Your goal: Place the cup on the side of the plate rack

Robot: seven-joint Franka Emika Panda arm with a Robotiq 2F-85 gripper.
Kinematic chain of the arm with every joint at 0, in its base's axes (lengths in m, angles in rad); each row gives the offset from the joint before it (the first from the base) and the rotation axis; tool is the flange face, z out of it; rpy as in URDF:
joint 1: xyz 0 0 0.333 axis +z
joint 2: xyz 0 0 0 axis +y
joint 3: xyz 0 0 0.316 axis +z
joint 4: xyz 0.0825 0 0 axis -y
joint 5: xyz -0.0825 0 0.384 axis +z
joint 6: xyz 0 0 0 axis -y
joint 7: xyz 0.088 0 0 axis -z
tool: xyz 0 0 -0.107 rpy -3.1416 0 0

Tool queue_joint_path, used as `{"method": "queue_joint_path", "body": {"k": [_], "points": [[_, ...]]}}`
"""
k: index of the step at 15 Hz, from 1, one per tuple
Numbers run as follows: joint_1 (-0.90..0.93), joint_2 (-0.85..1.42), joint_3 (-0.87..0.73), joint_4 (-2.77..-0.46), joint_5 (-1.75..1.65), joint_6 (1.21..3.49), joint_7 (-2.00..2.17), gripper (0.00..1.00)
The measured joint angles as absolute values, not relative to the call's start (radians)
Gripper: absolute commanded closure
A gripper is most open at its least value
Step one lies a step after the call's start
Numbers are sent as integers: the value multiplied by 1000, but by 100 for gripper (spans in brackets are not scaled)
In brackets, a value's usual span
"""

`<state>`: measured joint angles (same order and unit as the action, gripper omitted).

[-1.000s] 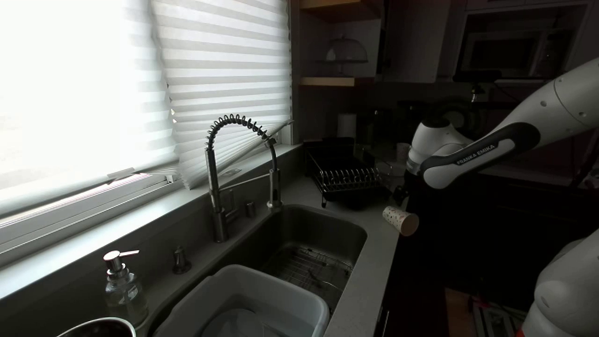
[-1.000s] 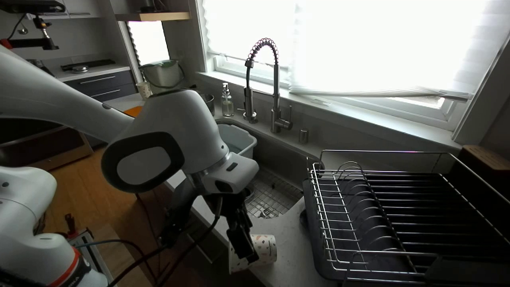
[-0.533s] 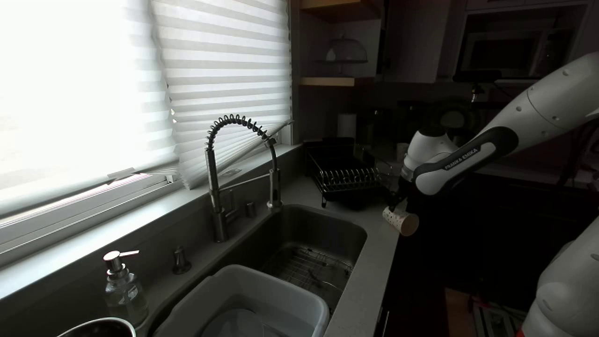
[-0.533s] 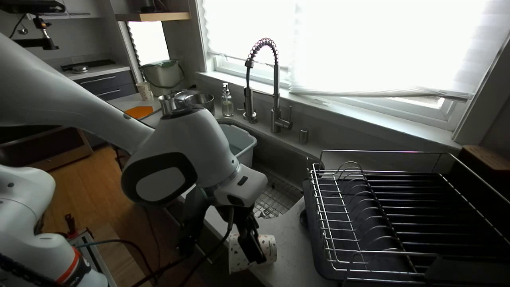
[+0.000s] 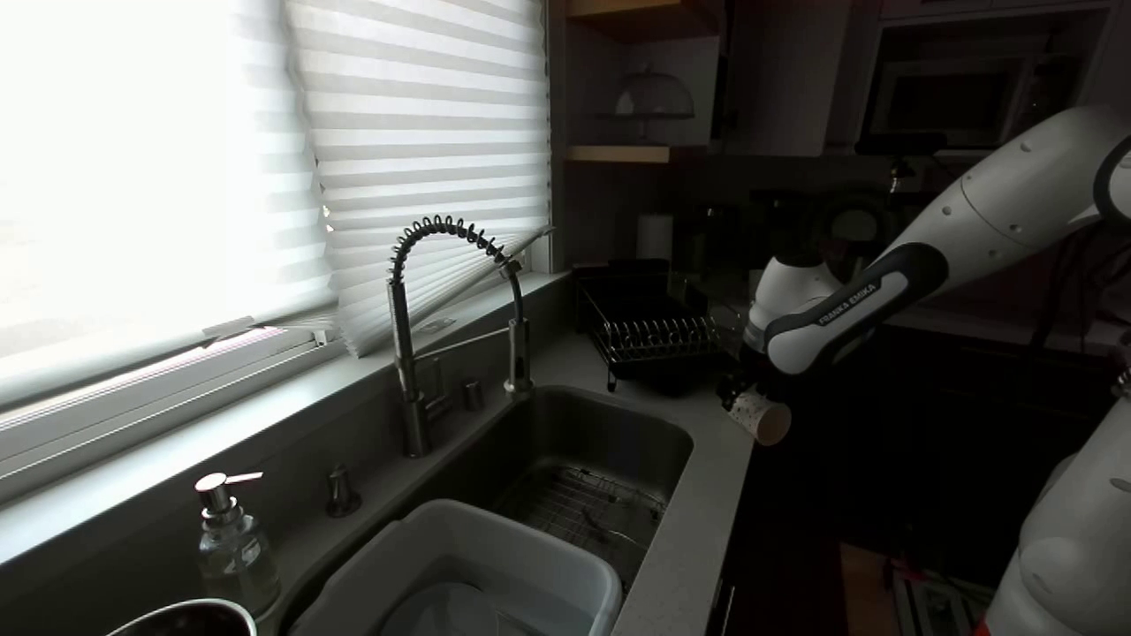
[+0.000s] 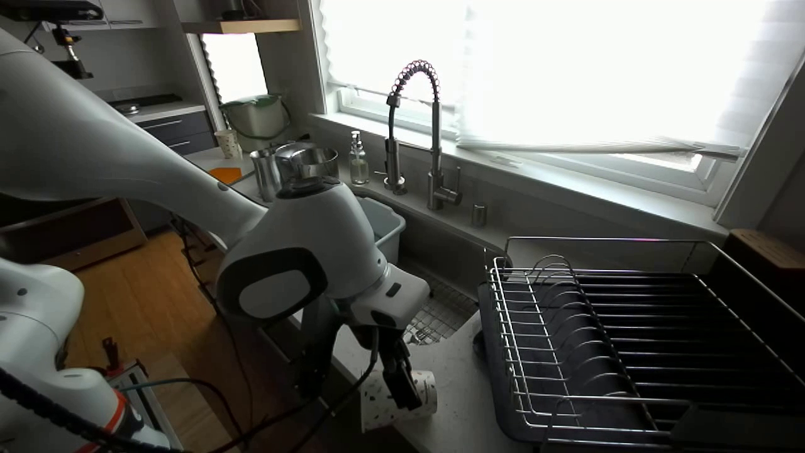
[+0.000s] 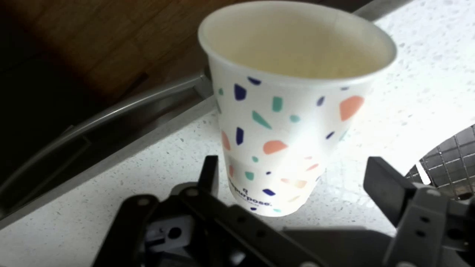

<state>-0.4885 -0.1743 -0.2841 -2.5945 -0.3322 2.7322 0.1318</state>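
The cup [image 5: 762, 419] is pale with coloured specks. It lies on its side on the counter, its mouth reaching past the front edge and its base towards the rack. It also shows in an exterior view [image 6: 425, 387], partly behind a finger, and large in the wrist view [image 7: 274, 144]. My gripper [image 7: 293, 174] is open, with a finger on either side of the cup's lower part. The left finger is close to the cup wall; the right one stands clearly apart. In an exterior view the gripper [image 6: 402, 387] is over the cup. The black wire plate rack [image 6: 585, 340] [image 5: 663, 340] stands beside it.
The sink [image 5: 574, 415] with a grey tub [image 5: 495, 539] lies beside the counter strip. A coiled faucet [image 5: 402, 353] and a soap bottle [image 5: 237, 556] stand behind it. Metal vessels [image 6: 267, 173] and another speckled cup [image 6: 227, 144] stand further off. The counter edge [image 7: 167, 131] runs close by the cup.
My gripper and arm have moved over the cup, leftwards in an exterior view and rightwards and down in an exterior view from another side. The cup and the rack have not moved.
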Motion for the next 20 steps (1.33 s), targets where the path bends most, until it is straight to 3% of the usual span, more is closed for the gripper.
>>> {"method": "queue_joint_path", "body": {"k": [4,5,6,7,8,12,20], "points": [[-484,-147,-295,-2590,-325,2773,132,0],[-484,-140,-296,-2590,-325,2774,132,5],[-483,-134,-297,-2589,-325,2774,132,22],[-483,-129,-299,-2588,-325,2774,132,30],[-483,-125,-300,-2587,-325,2774,132,30],[-484,-121,-311,-2576,-326,2774,132,60],[-516,-216,-316,-2545,-424,2768,167,74]]}}
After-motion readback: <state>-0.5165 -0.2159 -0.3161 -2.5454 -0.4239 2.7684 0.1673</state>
